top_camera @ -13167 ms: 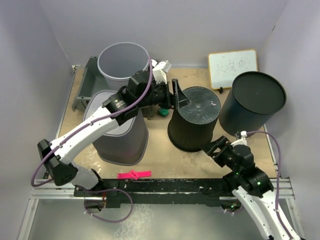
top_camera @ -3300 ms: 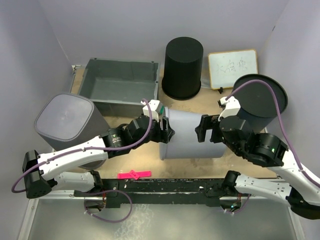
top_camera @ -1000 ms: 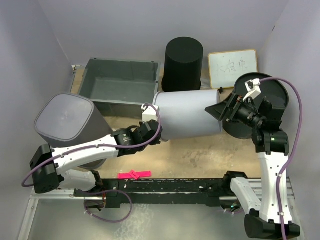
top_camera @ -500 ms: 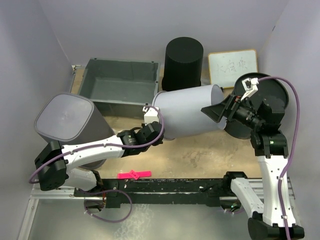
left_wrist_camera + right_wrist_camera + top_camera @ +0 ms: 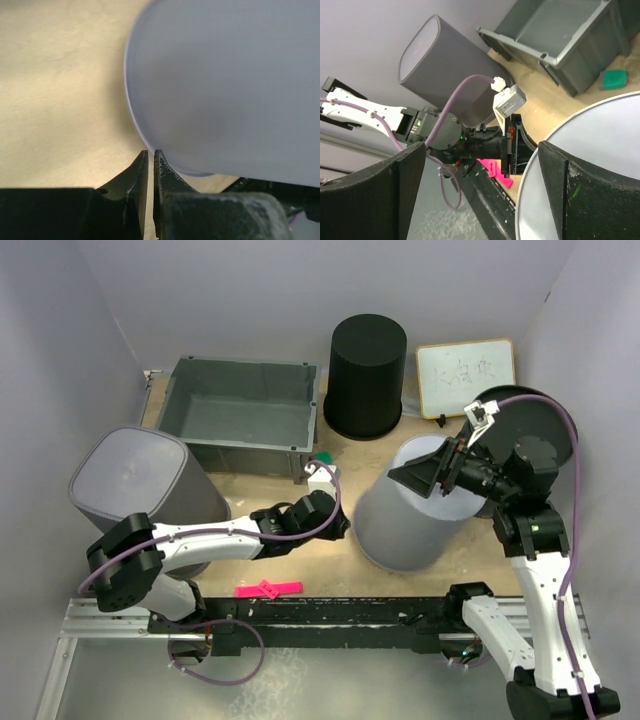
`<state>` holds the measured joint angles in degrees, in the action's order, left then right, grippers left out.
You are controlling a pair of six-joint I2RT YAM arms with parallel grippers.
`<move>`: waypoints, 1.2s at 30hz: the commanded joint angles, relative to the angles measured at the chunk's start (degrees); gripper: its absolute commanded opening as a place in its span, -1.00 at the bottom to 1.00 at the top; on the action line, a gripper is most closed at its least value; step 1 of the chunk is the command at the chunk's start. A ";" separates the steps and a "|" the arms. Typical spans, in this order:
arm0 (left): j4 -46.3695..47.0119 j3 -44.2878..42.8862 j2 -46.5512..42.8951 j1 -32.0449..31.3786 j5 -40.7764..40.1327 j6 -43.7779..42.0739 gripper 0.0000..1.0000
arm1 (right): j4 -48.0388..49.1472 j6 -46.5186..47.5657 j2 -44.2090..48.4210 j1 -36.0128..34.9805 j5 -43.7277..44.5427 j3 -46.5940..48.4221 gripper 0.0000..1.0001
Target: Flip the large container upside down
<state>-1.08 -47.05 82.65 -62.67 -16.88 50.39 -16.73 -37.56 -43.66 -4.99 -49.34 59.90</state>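
Observation:
The large container (image 5: pixel 400 525), a pale grey round bin, stands mouth down on the table with its flat base up, leaning slightly. My right gripper (image 5: pixel 420 477) is open over that base. In the right wrist view (image 5: pixel 480 195) one finger (image 5: pixel 565 195) lies over the base's rim (image 5: pixel 600 170) and the other is out past the bin. My left gripper (image 5: pixel 342 524) is shut and empty, low beside the bin's left wall. In the left wrist view its tips (image 5: pixel 151 156) sit right at the curved wall (image 5: pixel 225 85).
A dark grey bin (image 5: pixel 140 485) stands upturned at the left, beside my left arm. A grey tub (image 5: pixel 240 415) sits behind it. Black bins stand at the back (image 5: pixel 367 375) and right (image 5: pixel 535 430), next to a whiteboard (image 5: pixel 465 375). A pink clip (image 5: pixel 268 589) lies near the front rail.
The pale bin, lying on its side a second ago, has swung over onto its mouth. My right gripper came up with its base; my left gripper slid right.

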 commanded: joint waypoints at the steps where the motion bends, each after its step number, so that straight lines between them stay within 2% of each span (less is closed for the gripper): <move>1: 6.54 -2.90 -0.65 -0.87 2.53 -0.50 -0.83 | -0.80 0.34 -0.98 -0.98 -1.37 -0.89 0.89; 4: 1.90 -3.62 -2.89 -0.82 -0.20 -1.78 -0.43 | -3.81 2.71 -1.31 -1.08 -0.46 0.16 0.89; 6: -2.04 -4.70 -4.90 -0.87 -2.41 -3.20 -0.31 | -7.58 6.56 -1.85 -1.00 1.79 2.30 0.89; 10: -11.26 -9.85 -9.09 -0.84 -6.87 -6.84 -0.23 | -14.25 13.47 -3.15 -1.00 4.95 7.59 0.90; 13: -16.76 -14.69 -12.38 -0.87 -9.65 -9.52 -0.20 | -15.69 16.22 -3.84 -1.03 4.25 10.47 0.90; 15: -19.68 -17.65 -14.23 -0.86 -12.26 -11.31 -0.18 | -15.07 16.43 -4.01 -1.07 2.63 11.06 0.90; 17: -21.91 -20.04 -15.65 -0.87 -15.52 -12.53 -0.15 | -10.22 13.20 -3.81 -1.37 -0.56 9.21 0.90; 18: -23.16 -21.16 -16.27 -0.87 -17.61 -12.67 -0.02 | -7.39 11.37 -3.87 -2.02 -1.37 8.34 0.90; 20: -26.30 -23.48 -16.53 -0.83 -22.63 -12.61 0.10 | -3.80 9.73 -4.47 -5.74 0.62 7.84 0.90; 22: -30.19 -26.37 -15.68 -0.46 -26.17 -12.85 0.16 | -2.67 10.03 -6.32 -12.17 6.67 8.94 0.90; 26: -37.56 -30.31 -13.51 3.13 -28.20 -11.51 0.19 | -4.95 13.74 -13.24 -26.85 17.78 13.31 0.90; 30: -38.34 -28.78 -15.06 13.29 -20.15 -10.68 0.19 | -7.96 17.05 -19.19 -35.75 25.33 16.02 0.90; 36: -37.94 -30.79 -11.56 20.91 -15.54 -14.27 0.20 | -13.95 18.44 -20.43 -38.60 35.99 13.36 0.90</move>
<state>-38.74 -75.22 68.86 -44.80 -36.71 39.07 -26.74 -21.80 -65.89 -42.94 -23.92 73.45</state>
